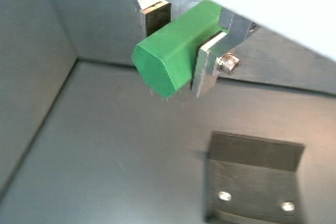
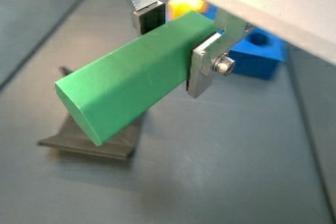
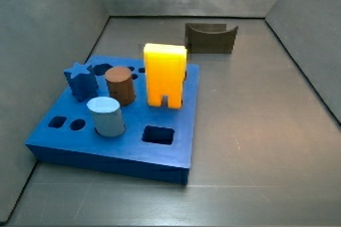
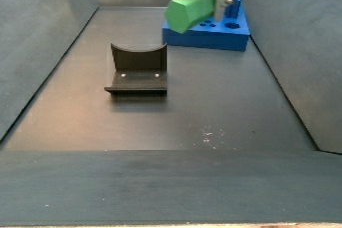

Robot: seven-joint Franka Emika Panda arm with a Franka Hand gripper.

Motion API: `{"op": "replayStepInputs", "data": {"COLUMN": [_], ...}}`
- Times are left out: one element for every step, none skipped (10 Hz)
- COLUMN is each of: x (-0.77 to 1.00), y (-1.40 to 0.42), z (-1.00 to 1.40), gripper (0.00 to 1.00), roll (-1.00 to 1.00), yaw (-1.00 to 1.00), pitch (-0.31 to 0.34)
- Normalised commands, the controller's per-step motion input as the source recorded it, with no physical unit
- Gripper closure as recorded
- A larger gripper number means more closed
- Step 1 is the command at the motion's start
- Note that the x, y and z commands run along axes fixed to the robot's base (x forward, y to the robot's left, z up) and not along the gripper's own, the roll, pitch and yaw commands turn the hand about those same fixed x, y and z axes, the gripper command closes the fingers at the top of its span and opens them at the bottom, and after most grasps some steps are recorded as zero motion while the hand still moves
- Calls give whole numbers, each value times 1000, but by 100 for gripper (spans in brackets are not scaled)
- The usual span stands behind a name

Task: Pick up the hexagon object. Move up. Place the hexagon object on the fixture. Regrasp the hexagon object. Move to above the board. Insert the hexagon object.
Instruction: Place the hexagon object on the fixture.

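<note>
Grey-walled bin, dark floor [image 4: 201, 122], nothing loose on it. Board [image 3: 127, 136] near the front of a side view, carrying a brown cylinder [image 3: 120, 84], a light-blue cylinder [image 3: 107, 117] and a yellow arch [image 3: 166, 74]; empty dark holes along its near edge. Fixture [image 3: 210, 38] at about 1 o'clock from the board, well apart, notch facing up.

Gripper [image 1: 184, 43] high in the air, jaws narrow and clamped on the hexagon [image 1: 175, 49]; silver finger [image 2: 203, 63] pressed flat on one long face. Hexagon [image 4: 191, 10] lying roughly level, most of its length jutting out past the fingers, clear of floor, fixture [image 4: 136, 73] and board [image 4: 214, 34].

Probable step: carrying to the fixture for set-down. For a clean job:
- Bring the prism over the notch, long axis lined up with the cradle, not across it.
- Descend slowly and straight; off-centre grip means a long lever, so any side bump likely to twist it in the pads.
- Release only once seated in the curve; otherwise likely to roll off.
- Lift straight up afterwards, leaving room for the regrasp.
</note>
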Motion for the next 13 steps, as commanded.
{"op": "replayStepInputs", "data": {"x": [1000, 1000, 1000, 1000, 935, 818, 702, 585, 436, 592, 456, 357, 306], "y": [-261, -237, -189, -148, -93, -65, -42, -25, -18, -430, -363, -169, -99], "z": [-42, -38, -43, -43, -37, -37, -32, -28, -25, 65, 66, 40, 18], "gripper": [100, 100, 100, 100, 100, 100, 100, 100, 100, 100, 100, 100, 100], "roll": [27, 27, 30, 33, 40, 46, 45, 42, 40, -1000, -1000, -1000, -1000], "yaw": [1000, 1000, 1000, 1000, 1000, 946, 695, 468, 268, 67, 34, 13, 3], "pitch": [-65, -60, -53, -43, -27, -12, 5, 22, 47, 84, 97, 114, 122]}}
